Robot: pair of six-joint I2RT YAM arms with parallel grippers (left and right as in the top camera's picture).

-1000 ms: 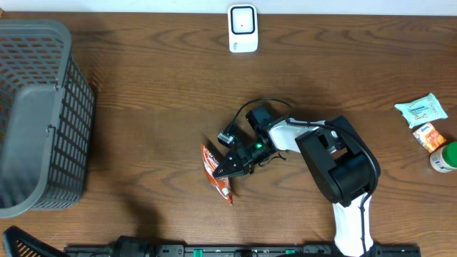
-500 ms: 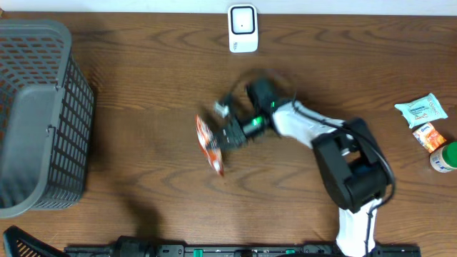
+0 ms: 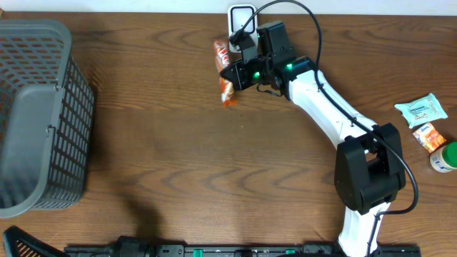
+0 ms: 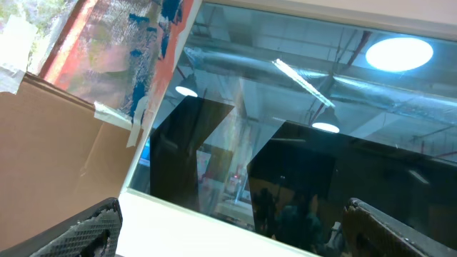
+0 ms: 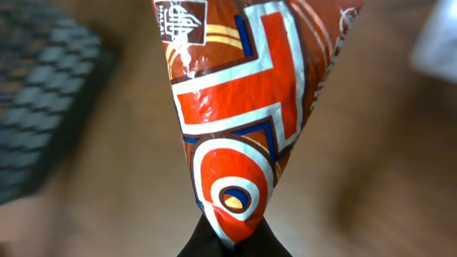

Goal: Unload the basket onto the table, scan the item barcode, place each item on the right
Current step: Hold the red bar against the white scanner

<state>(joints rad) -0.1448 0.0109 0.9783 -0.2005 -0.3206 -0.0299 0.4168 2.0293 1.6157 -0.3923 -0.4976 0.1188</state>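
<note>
You are looking at a brown wooden table (image 3: pixel 157 143) that is carrying a grey mesh basket (image 3: pixel 43 114) at its left edge, while the right arm (image 3: pixel 335 114) is reaching across to the far edge. There the right gripper (image 3: pixel 233 73) is pinching fully shut on the middle of the orange snack packet (image 3: pixel 224 63), holding it just beside the white scanner (image 3: pixel 240 14), on the scanner's left. The left gripper (image 4: pixel 235 228) is pointing up toward a lamp-lit ceiling, its jaws standing wide apart and gripping nothing.
</note>
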